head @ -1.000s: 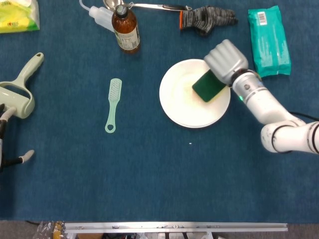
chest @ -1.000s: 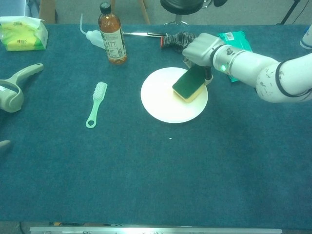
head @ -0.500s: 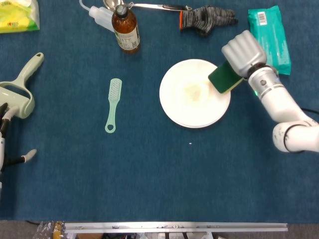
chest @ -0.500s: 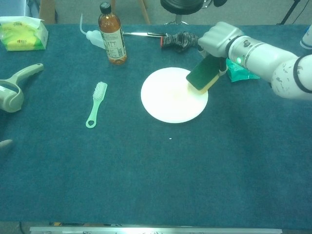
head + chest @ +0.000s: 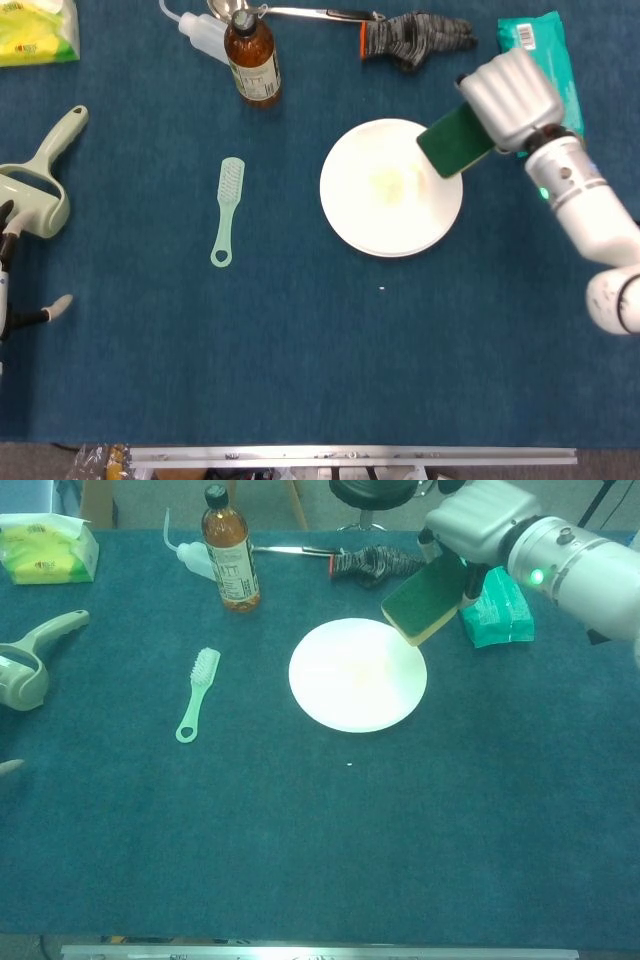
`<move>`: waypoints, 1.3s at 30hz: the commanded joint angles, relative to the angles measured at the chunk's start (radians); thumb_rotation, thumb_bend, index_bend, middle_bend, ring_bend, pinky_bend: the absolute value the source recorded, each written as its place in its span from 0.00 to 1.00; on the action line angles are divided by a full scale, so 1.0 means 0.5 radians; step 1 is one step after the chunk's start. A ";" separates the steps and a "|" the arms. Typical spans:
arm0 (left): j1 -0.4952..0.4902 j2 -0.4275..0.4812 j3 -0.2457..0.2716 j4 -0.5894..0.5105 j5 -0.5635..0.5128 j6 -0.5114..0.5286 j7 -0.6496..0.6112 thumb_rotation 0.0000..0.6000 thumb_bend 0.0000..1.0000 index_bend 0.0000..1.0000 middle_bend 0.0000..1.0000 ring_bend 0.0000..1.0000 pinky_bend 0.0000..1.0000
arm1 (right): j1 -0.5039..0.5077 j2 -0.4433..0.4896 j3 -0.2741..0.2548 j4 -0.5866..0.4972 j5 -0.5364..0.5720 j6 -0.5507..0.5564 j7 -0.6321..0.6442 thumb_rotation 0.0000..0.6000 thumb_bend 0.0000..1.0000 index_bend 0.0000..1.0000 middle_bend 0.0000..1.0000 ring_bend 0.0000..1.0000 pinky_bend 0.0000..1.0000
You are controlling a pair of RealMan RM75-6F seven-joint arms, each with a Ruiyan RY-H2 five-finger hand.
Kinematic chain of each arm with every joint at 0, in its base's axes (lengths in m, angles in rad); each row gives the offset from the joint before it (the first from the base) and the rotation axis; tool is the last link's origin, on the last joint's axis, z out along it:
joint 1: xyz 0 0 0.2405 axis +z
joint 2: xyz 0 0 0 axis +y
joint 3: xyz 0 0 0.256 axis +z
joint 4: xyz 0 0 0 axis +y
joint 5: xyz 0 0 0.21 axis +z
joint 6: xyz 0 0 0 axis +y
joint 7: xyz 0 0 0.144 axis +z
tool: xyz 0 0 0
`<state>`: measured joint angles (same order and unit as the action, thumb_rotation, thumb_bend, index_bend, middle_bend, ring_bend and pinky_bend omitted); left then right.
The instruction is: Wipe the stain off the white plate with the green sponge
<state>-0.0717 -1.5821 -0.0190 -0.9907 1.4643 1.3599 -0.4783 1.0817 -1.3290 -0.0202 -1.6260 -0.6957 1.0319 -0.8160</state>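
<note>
A white plate [image 5: 391,190] lies flat near the middle of a blue tabletop [image 5: 300,350], with a faint yellowish stain [image 5: 390,183] close to its centre. Above the plate's far right edge, the right robot hand [image 5: 508,97] grasps a green sponge [image 5: 455,141], which is tilted, with its yellow underside visible in the chest view; the sponge appears lifted clear of the plate. Just behind that hand lies a teal packet of wipes [image 5: 545,40]. Along the far edge of the tabletop sit a grey knitted glove [image 5: 415,38], a brown bottle [image 5: 251,57] and a clear squeeze bottle [image 5: 203,32]. A pale green brush [image 5: 227,209] lies well to the left of the plate. At the far left edge rests a lint roller [image 5: 40,186], and below it only part of the left robot hand [image 5: 12,300] shows; it is open and empty.
</note>
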 commanded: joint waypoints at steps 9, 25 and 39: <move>-0.010 0.014 -0.003 -0.035 0.006 0.011 0.033 1.00 0.09 0.11 0.00 0.04 0.28 | -0.205 0.113 -0.041 -0.196 -0.231 0.113 0.121 1.00 0.00 0.57 0.61 0.52 0.57; -0.042 0.008 -0.003 -0.080 0.013 -0.015 0.072 1.00 0.09 0.11 0.00 0.04 0.28 | -0.624 0.219 -0.226 -0.399 -0.613 0.325 0.259 1.00 0.00 0.57 0.62 0.52 0.57; -0.056 0.028 -0.004 -0.137 0.005 -0.024 0.123 1.00 0.09 0.11 0.00 0.04 0.28 | -0.790 0.136 -0.244 -0.223 -0.665 0.155 0.368 1.00 0.00 0.57 0.62 0.52 0.57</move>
<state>-0.0998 -1.5683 -0.0210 -1.0592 1.4669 1.3476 -0.4171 0.6908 -1.2588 -0.1432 -1.7412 -1.0266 1.1136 -0.6350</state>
